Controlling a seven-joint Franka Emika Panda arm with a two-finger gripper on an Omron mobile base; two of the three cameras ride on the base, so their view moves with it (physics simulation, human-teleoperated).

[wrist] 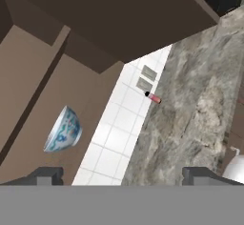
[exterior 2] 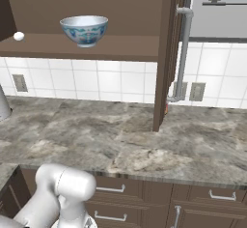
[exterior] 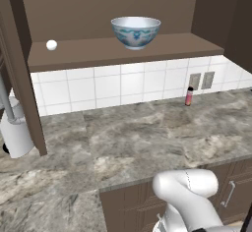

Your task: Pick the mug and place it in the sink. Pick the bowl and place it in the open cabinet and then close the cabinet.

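1. The cabinet (exterior: 123, 49) is spanning the upper half of both base views, its doors standing open: one door is showing edge-on at the left edge of the left base view, the other as a dark vertical panel right of centre in the right base view. Judged: the doors are stiff hinged panels that swing with a push on the outer face or free edge. Closing looks like the step remaining.

2. The counter (exterior: 138, 137), grey marbled stone, is filling the middle band of both base views.

3. The bowl (exterior: 136, 31) is sitting upright on the cabinet's shelf, upper centre of the left base view, upper left of the right base view, left of centre in the rolled hand view. Judged: ceramic, rigid, breakable, smooth-glazed and slippery; the thin rim is the likely place for a pinch, since the body is probably too broad for the jaws. It appears already placed.

4. The gripper (wrist: 122, 174) is showing as two dark tips at the bottom of the hand view, spread wide, pinching nothing, well apart from the bowl.

5. A slim pink bottle (exterior: 189, 96) is standing against the tiled wall.

6. A small white ball (exterior: 51, 44) is resting on the shelf, upper left of the left base view.
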